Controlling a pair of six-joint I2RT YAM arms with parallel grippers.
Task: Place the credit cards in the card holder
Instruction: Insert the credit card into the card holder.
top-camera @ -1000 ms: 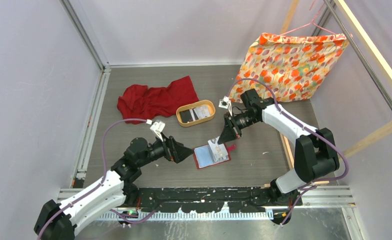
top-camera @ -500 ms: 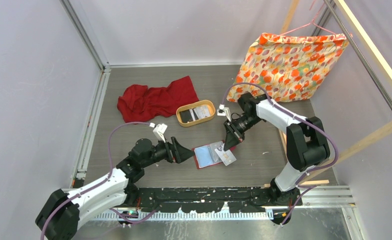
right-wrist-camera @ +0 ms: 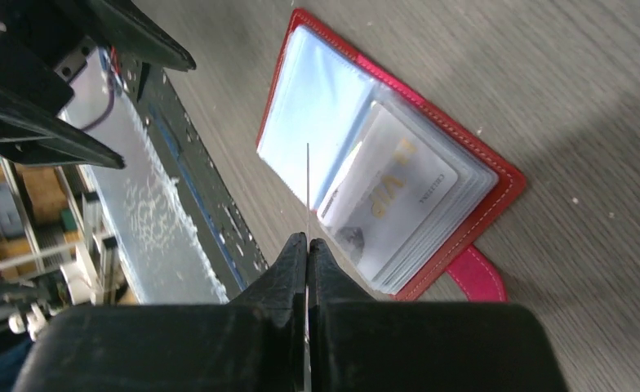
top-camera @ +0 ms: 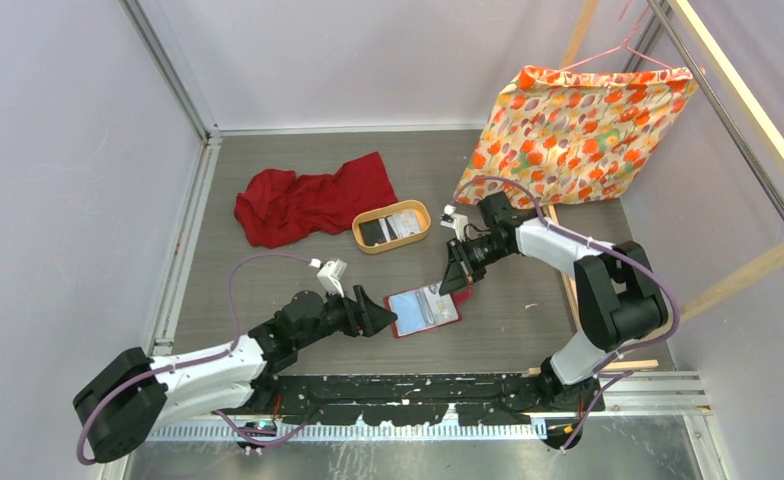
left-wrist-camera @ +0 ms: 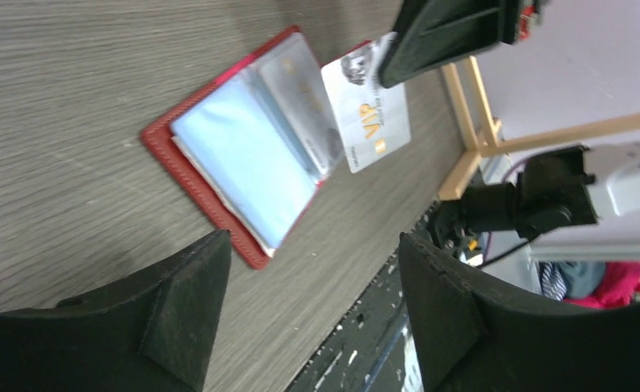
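Arms lean in low from either side. Left gripper (top-camera: 386, 320), fingers spread and empty, points at the open red card holder (top-camera: 418, 313) lying just ahead of it. Right gripper (top-camera: 452, 287), angled steeply down with fingers pressed together, hangs at the holder's far side; a VIP credit card (left-wrist-camera: 370, 110) is held in its fingertips above the pockets.

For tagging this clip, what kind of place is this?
Probably a robot lab test cell: a wood-grain table boxed in by plain pale walls and metal framing, with props like a red cloth and floral bag.
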